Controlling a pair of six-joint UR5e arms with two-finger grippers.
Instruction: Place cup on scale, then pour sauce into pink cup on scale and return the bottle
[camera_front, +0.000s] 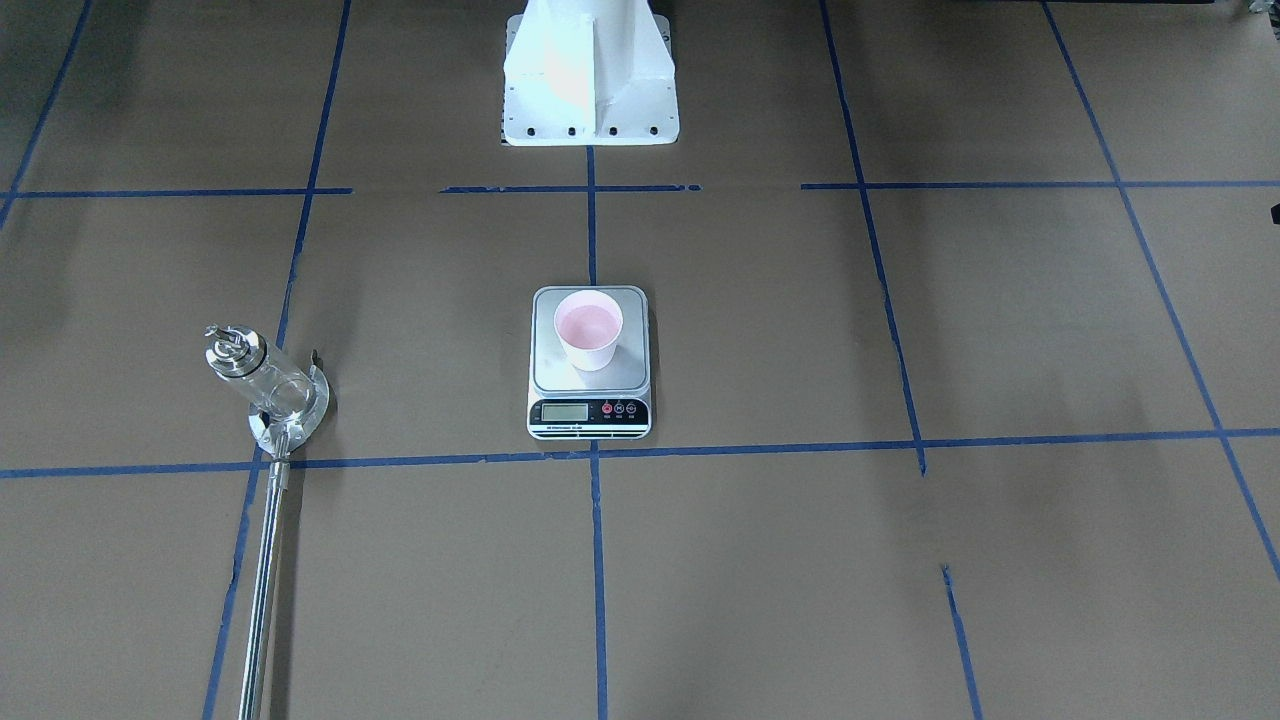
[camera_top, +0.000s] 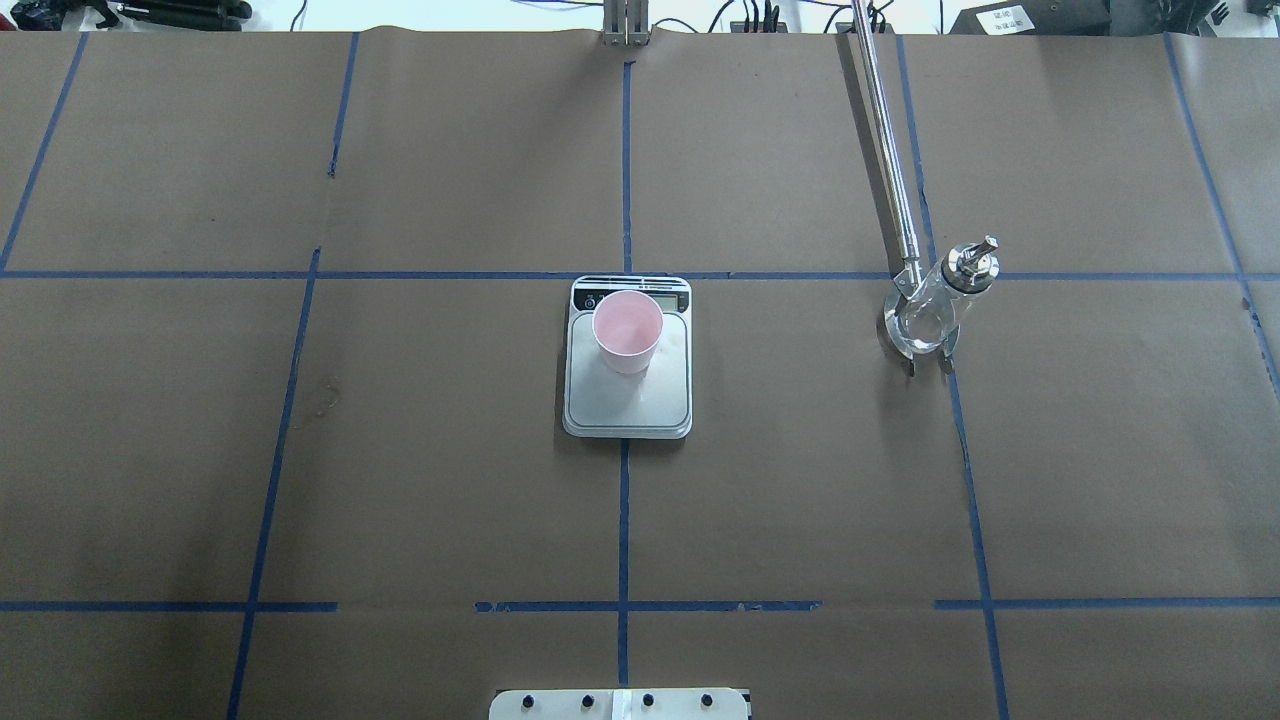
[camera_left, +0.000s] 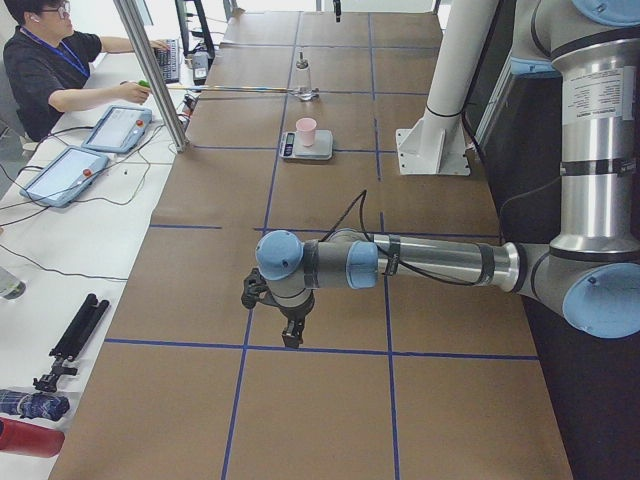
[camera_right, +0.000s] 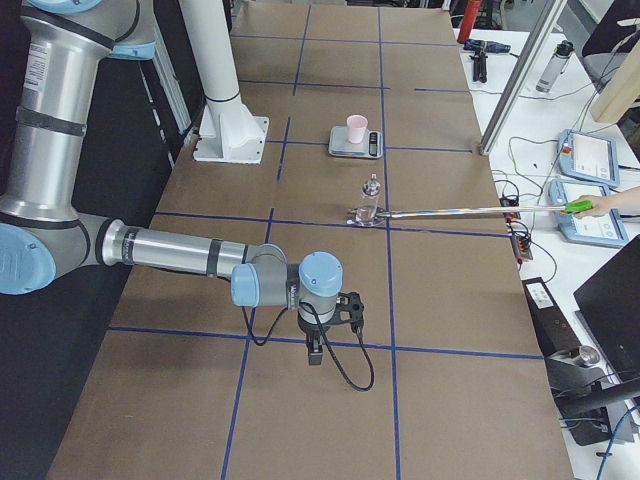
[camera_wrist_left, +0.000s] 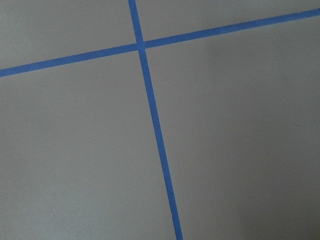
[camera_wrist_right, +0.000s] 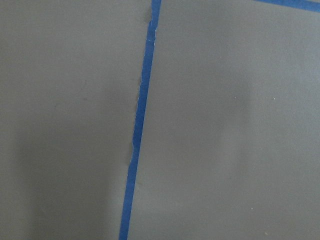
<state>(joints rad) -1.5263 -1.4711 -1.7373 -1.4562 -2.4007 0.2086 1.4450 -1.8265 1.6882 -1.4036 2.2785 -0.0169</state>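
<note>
Bottle (camera_top: 945, 300) is standing upright toward the table's (camera_top: 400, 450) right edge; your right gripper (camera_right: 315, 350) is hanging nearer it than the left gripper (camera_left: 291, 335). Jaw spread on either: cannot tell.

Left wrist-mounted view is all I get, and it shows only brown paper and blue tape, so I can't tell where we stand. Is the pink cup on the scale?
Observer: Yes. The pink cup stands upright on the steel platform of the scale.
Operator: And where is the bottle?
Observer: The glass bottle stands on the paper to the robot's right of the scale, well apart from it, inside the forked end of a long metal pole.
Operator: Who is holding that pole?
Observer: A person's hand at the operators' side of the table grips its green handle.
</note>
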